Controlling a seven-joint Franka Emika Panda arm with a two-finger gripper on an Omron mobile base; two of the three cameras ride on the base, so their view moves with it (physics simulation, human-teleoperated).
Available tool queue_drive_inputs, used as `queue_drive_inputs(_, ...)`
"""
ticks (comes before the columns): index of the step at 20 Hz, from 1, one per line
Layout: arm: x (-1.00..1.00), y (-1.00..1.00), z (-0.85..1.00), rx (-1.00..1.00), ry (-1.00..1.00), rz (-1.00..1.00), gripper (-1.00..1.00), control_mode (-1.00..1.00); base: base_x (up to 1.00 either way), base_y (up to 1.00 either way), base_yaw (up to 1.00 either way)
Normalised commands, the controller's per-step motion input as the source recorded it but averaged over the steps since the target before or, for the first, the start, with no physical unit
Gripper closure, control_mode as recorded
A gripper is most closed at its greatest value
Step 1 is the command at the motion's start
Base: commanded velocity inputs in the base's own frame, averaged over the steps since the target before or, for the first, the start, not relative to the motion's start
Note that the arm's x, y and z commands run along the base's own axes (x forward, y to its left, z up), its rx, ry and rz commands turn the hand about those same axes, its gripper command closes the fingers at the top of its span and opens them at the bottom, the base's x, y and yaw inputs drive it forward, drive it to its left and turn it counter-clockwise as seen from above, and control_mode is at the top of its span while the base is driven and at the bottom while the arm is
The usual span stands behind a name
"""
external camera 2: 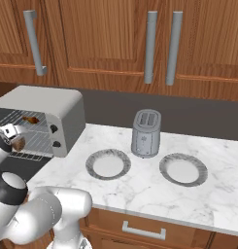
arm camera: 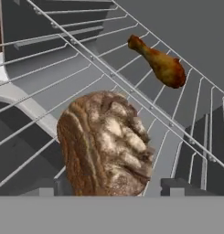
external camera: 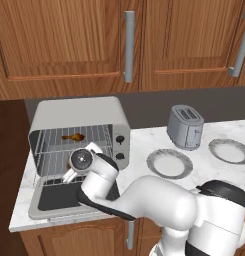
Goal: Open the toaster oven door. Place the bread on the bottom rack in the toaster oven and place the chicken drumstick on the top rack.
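Observation:
The toaster oven (external camera: 79, 114) (external camera 2: 42, 99) stands at the counter's left end. Its door (external camera: 54, 199) lies folded down flat in front of it. On the top rack (external camera: 96, 134) lies the chicken drumstick (external camera: 73, 136) (external camera 2: 30, 119) (arm camera: 160, 64). My hand reaches into the oven mouth at the height of the bottom rack (external camera: 50, 161) (external camera 2: 35, 146). The brown bread (external camera 2: 18, 143) (arm camera: 104, 146) sits at that rack's front. My gripper (arm camera: 109, 191) is open, and each fingertip (arm camera: 177, 186) stands a little clear of the bread's sides. In the left base view my hand hides the bread.
A small two-slot toaster (external camera: 185, 127) (external camera 2: 146, 132) stands at the back of the marble counter. Two empty plates (external camera: 169, 163) (external camera: 229, 150) lie to the oven's right. Wooden cabinets with bar handles hang above. The open door ends short of the counter's front edge.

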Motion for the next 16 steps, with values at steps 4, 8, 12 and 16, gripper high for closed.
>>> queue_drive_inputs(4, 0.00, 0.05, 0.14, 0.00, 0.00, 0.00, -1.00, -1.00, 0.00, 0.00, 0.00)
queue_drive_inputs(8, -0.05, 0.07, 0.21, 0.00, 0.00, 0.00, -1.00, -1.00, 0.00, 0.00, 0.00)
queue_drive_inputs(12, -0.46, 0.15, 0.39, 0.00, 0.00, 0.00, -1.00, -1.00, 0.00, 0.00, 0.00)
queue_drive_inputs(16, -0.79, 0.17, 0.36, 0.00, 0.03, 0.00, -1.00, -1.00, 0.00, 0.00, 0.00)
